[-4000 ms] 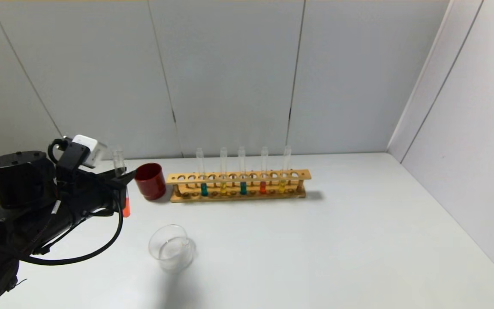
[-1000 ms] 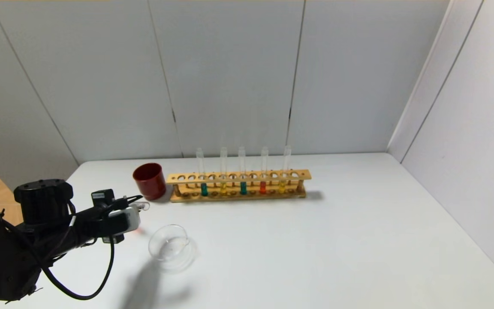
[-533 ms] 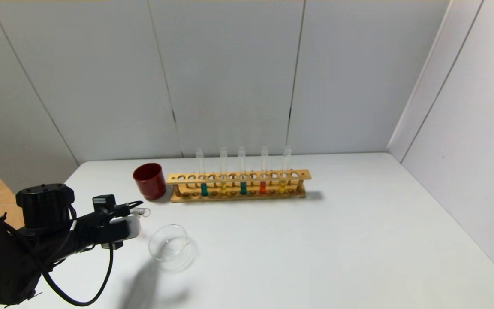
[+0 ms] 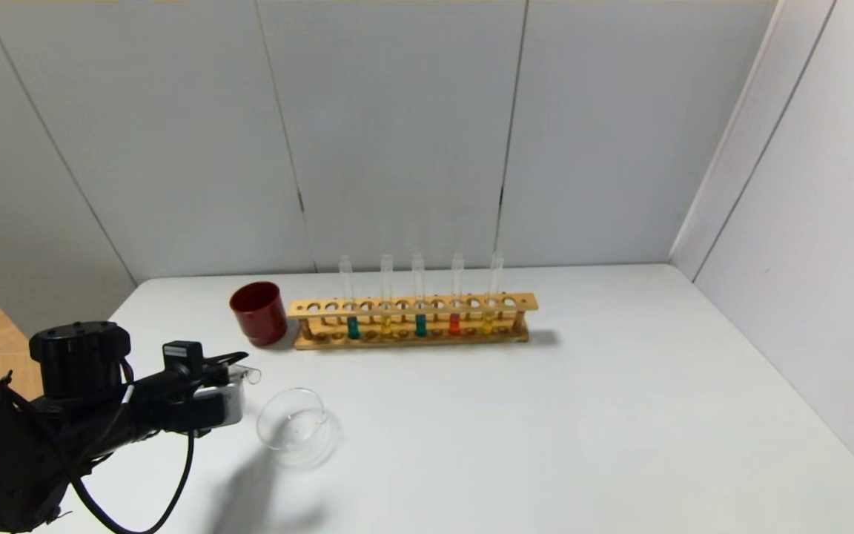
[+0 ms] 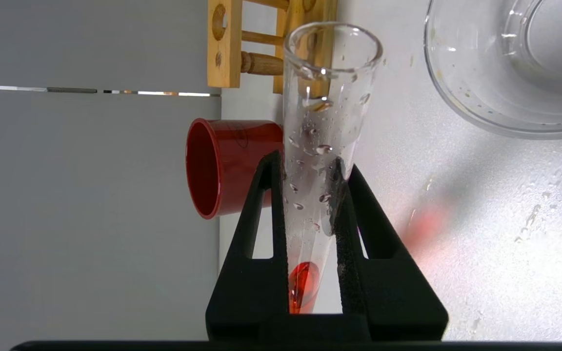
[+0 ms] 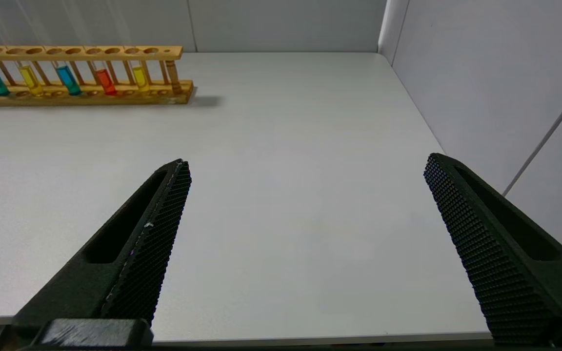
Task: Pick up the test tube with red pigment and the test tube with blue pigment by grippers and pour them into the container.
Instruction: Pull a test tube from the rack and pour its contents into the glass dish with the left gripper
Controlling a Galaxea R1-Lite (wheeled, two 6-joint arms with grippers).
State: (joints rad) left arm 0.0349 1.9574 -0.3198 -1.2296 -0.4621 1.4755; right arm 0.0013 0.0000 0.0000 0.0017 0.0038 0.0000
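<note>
My left gripper is shut on the test tube with red pigment and holds it lying nearly flat, low over the table, its open mouth toward the container. The mouth is just left of the dish and not over it. In the left wrist view the gripper pinches the tube; a little orange-red liquid sits near its closed end. The dish lies beyond the mouth. Two blue-pigment tubes stand in the rack. My right gripper is open and empty.
A wooden rack at the back holds blue, yellow and a deeper red tube. A dark red cup stands at its left end. The white table ends at walls behind and to the right.
Four seconds ago the left gripper held the tube upright beside the red cup. Now the tube lies flat and lower, and over the last second it has edged right toward the dish.
</note>
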